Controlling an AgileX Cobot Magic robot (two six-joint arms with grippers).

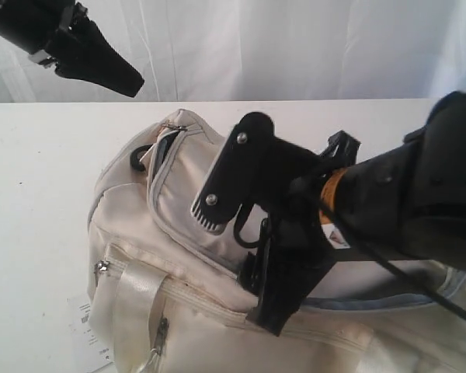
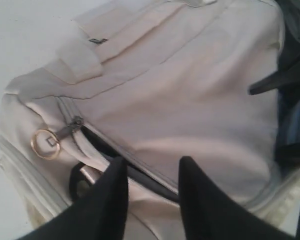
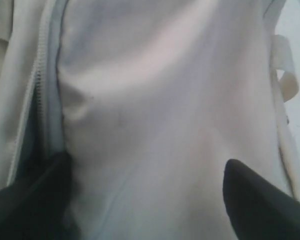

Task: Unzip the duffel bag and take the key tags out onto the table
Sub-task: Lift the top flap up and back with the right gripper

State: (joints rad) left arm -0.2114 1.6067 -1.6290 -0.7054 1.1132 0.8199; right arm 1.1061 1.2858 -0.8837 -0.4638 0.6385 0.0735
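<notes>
Right tool [image 3: 150, 210] spread over soft, likely limp duffel bag [image 2: 190, 85]; left tool [image 2: 152, 167] parted, empty; ringed zipper pull [image 2: 52, 140] ahead suits pinching.

Behind the bench [image 1: 39, 194] you have a white curtain [image 1: 295, 47] running the whole width of the far edge, hanging in soft vertical folds. It is brightly and evenly lit, turning faintly bluish toward the far right corner. Your bench top is plain white and meets the curtain in a straight line.
</notes>
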